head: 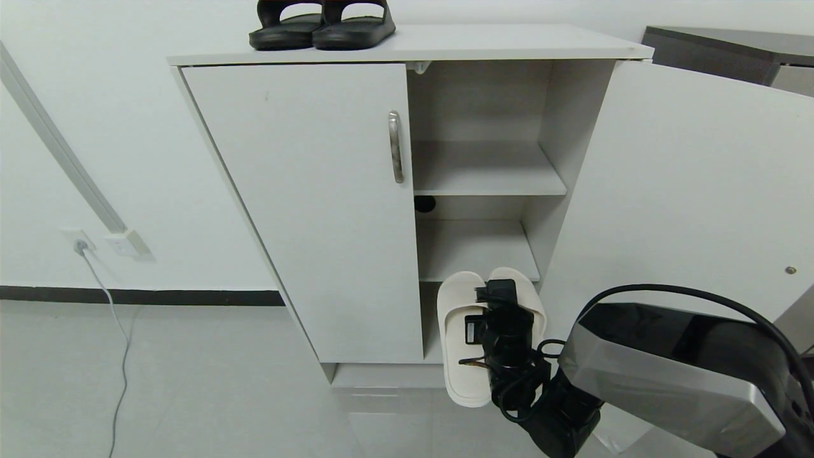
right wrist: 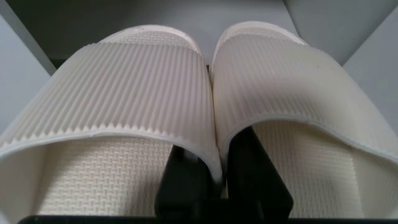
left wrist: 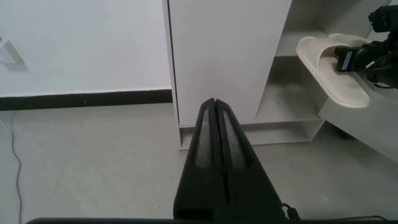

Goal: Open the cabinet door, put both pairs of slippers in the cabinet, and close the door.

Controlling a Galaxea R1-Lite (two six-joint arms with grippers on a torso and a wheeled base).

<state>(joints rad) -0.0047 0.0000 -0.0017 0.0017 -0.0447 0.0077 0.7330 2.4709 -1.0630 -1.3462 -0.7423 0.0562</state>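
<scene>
The cabinet (head: 445, 41) stood against the far wall with its right door (head: 687, 191) swung wide to the right, leaving the right half open from top to bottom. The left door (head: 305, 210) was closed, its handle (head: 395, 147) beside the opening's left edge. Two bare shelves (head: 486, 168) crossed the opening. The right gripper (head: 502, 305) was clamped on the white slippers (head: 461, 331), pinching their inner edges together, toes towards the middle compartment and heels out over the floor (head: 191, 381); I couldn't tell whether the toes had crossed the front edge. The black slippers (head: 321, 25) sat on the cabinet top, far left. The left gripper (left wrist: 214, 106) hung low over open floor, near the left door, fingers pressed together, holding nothing.
</scene>
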